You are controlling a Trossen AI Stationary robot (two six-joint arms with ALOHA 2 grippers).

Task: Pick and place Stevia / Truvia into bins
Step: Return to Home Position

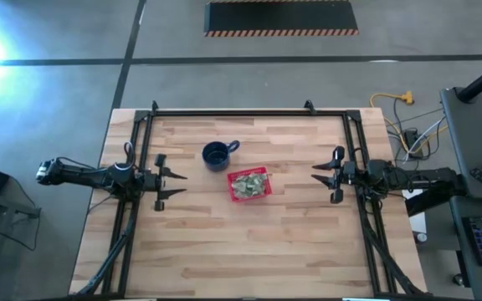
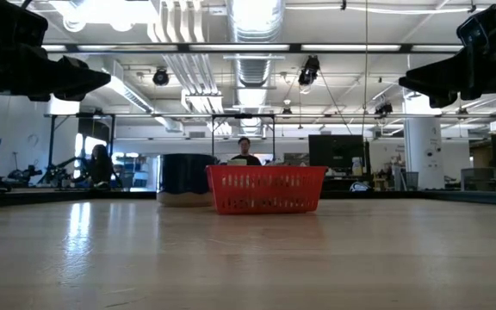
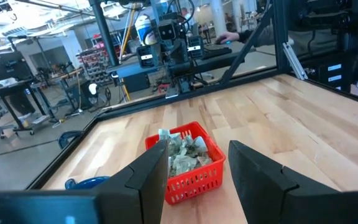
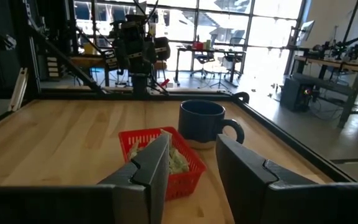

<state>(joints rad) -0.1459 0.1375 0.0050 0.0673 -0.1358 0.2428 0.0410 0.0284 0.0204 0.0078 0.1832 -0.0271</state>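
Observation:
A small red latticed basket stands in the middle of the wooden table, with pale green-and-white Stevia sachets piled inside it; they also show in the right wrist view. My left gripper hovers open at the table's left side, pointing level toward the basket. My right gripper hovers open at the table's right side, also pointing level toward the basket. Both stand well clear of it, with nothing between their fingers.
A dark blue mug with a handle stands just beyond the basket toward the far left. A black metal frame runs along the table's far and side edges. Bare wood lies all around the basket and toward the near edge.

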